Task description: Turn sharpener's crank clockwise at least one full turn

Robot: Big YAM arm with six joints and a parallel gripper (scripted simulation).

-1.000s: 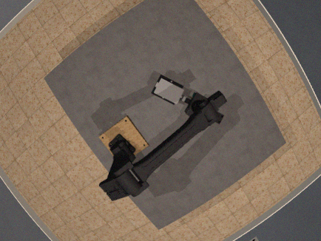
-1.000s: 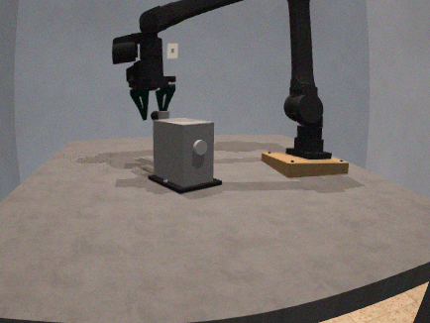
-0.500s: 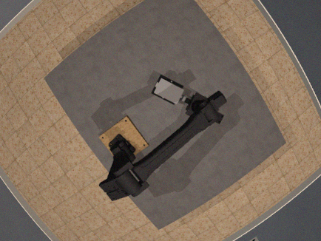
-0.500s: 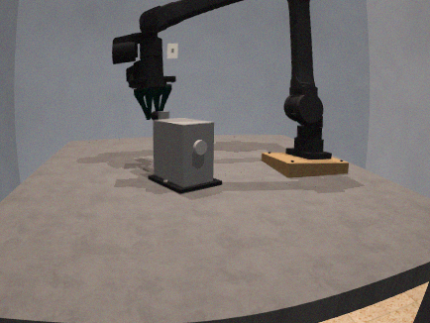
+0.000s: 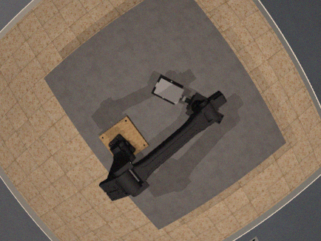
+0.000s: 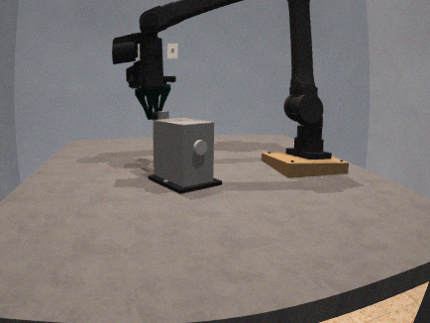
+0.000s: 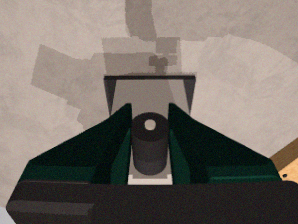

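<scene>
Clamped dark-green jaws on short dark cylindrical crank handle (image 7: 149, 143) beside grey box-shaped sharpener (image 6: 183, 151) on grey table (image 6: 198, 248).

A matt grey sharpener (image 6: 180, 151) on a rough grey table (image 6: 198, 248), wooden base plate (image 6: 337, 165) beside.

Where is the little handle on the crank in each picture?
Top: the crank handle peeks out at the sharpener's right end, just left of the gripper.
Exterior: it shows as a small grey knob at the box's upper left, under the jaws.
Wrist: it is the dark cylinder in the middle, pinched between the green fingers.
Shared landmark: the grey sharpener box.
</scene>
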